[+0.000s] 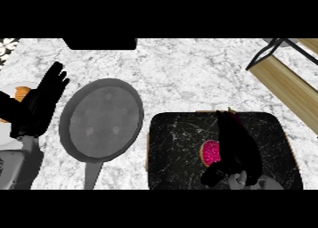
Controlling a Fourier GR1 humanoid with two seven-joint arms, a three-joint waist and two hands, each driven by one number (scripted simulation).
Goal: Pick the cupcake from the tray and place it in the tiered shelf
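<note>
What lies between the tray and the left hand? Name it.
A grey frying pan lies on the counter between the black tray and the left hand, its handle towards the robot. The head view shows it.

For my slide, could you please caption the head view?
Right hand over the cupcake on the black tray; tiered shelf at upper right, left hand resting.

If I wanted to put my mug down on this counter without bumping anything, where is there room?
The widest bare marble lies between the pan, the dark tray and the wooden tiered shelf. A narrow strip also runs between pan and tray. It is crowded at the left, where the left robot hand rests over a plate, and on the tray, where the right robot hand covers the cupcake.
</note>
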